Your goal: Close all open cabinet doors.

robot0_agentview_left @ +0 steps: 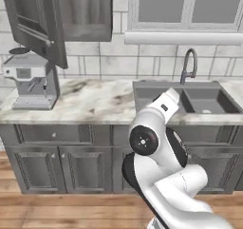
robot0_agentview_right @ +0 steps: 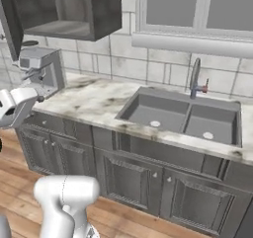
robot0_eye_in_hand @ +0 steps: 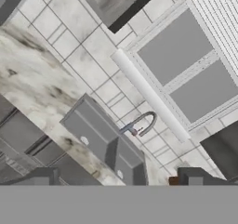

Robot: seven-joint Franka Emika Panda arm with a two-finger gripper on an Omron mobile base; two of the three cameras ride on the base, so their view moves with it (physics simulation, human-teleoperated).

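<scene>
The white Franka arm (robot0_agentview_left: 163, 176) with dark joints rises from the floor side of the base cabinets, folded at a raised elbow, and its forearm reaches forward over the front edge of the marbled cream-and-brown stone counter (robot0_agentview_left: 90, 104) toward the sink. In the hand view, the two-finger gripper (robot0_eye_in_hand: 118, 180) shows its two small dark fingertips (robot0_eye_in_hand: 44, 177) far apart with nothing between them: the jaws are spread wide and hold nothing. The hand is rolled, so that view is turned and the counter runs diagonally across it.

Ahead of the gripper and below it lies the dark grey double-basin sink (robot0_eye_in_hand: 104, 141) set into the counter, and just beyond the sink the curved silver gooseneck faucet (robot0_eye_in_hand: 142, 124). Farther ahead, above the tiled wall, sits the white-framed window (robot0_eye_in_hand: 186, 65) with its long white sill.

The large dark grey wood-grain wall cabinet door (robot0_agentview_left: 35, 21) with a recessed framed panel stands well up and to the left of the gripper, swung out from its cabinet over the counter; the gripper is well apart from it. In the right base view the dark grey open wall cabinet box (robot0_agentview_right: 69, 12) shows its bare inside. Under that door, at the left end of the counter, stands a silver and grey coffee machine (robot0_agentview_left: 31, 81), also well apart from the hand.
</scene>
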